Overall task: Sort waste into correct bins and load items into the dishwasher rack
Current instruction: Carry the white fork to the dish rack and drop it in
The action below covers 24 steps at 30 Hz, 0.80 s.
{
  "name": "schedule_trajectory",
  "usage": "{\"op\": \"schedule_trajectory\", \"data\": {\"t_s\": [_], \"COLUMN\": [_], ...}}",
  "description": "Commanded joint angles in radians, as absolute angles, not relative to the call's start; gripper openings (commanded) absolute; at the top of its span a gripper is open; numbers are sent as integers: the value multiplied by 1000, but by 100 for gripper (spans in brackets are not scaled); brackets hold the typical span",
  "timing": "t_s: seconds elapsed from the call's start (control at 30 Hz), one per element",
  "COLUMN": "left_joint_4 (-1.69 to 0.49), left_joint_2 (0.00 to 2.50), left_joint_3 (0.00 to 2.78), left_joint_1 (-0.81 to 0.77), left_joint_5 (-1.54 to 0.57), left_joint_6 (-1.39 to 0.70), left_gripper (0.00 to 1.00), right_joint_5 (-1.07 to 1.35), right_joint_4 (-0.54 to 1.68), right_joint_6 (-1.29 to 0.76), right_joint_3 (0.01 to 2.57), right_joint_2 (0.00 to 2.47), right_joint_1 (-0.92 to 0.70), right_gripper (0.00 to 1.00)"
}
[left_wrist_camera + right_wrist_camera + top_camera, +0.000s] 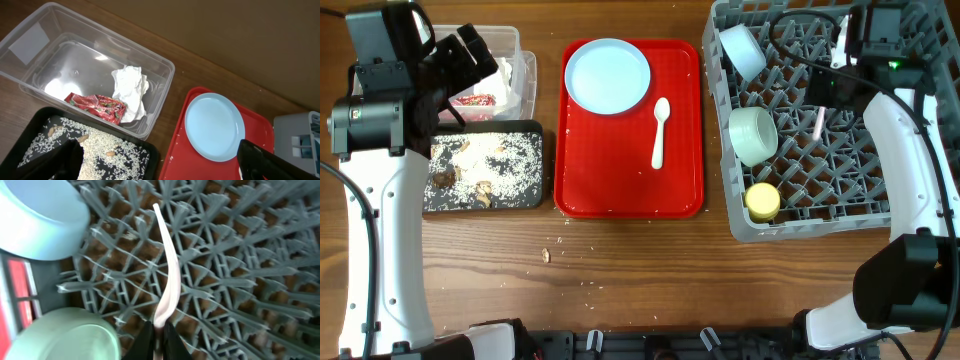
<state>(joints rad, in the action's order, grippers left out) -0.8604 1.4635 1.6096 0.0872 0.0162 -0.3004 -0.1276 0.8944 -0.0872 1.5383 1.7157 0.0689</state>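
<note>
My right gripper (159, 330) is shut on the white plastic fork (167, 270) and holds it over the grey dishwasher rack (820, 226); the fork also shows in the overhead view (817, 122). Two pale bowls (742, 50) (752, 135) and the yellow cup (762, 201) sit in the rack. The blue plate (608, 75) and white spoon (660, 130) lie on the red tray (630, 185). My left gripper (160, 165) is open and empty above the clear tub (160, 67) and black tray (150, 152). The napkin (130, 90) and red wrapper (97, 106) lie in the tub. Rice and scraps (100, 145) cover the black tray.
A few crumbs (546, 254) lie on the wooden table in front of the red tray. The left arm's white link (380, 230) runs down the left side. The right arm (910, 170) reaches over the rack's right edge.
</note>
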Motion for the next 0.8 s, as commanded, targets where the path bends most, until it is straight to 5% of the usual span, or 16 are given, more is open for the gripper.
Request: {"op": "schedule_trajectory", "data": {"t_s": [0.0, 0.4, 0.6, 0.77], "left_joint_4": [-858, -858, -858, -858], "left_joint_2": [1470, 1470, 1470, 1470], "left_joint_3": [1618, 1618, 1618, 1618], "left_joint_1": [92, 92, 92, 92], "left_joint_5": [8, 8, 8, 8], "left_joint_6": [-292, -292, -292, -292], "left_gripper": [100, 100, 100, 100], "right_joint_5": [-311, -130, 234, 272], "right_joint_4": [936, 962, 955, 918], "right_joint_6": [-249, -288, -130, -130], "right_joint_3": [1542, 1542, 1543, 1543], "right_joint_2": [1713, 1713, 1711, 1712], "right_joint_1": [73, 73, 48, -94], "right_gripper": [8, 24, 15, 31]}}
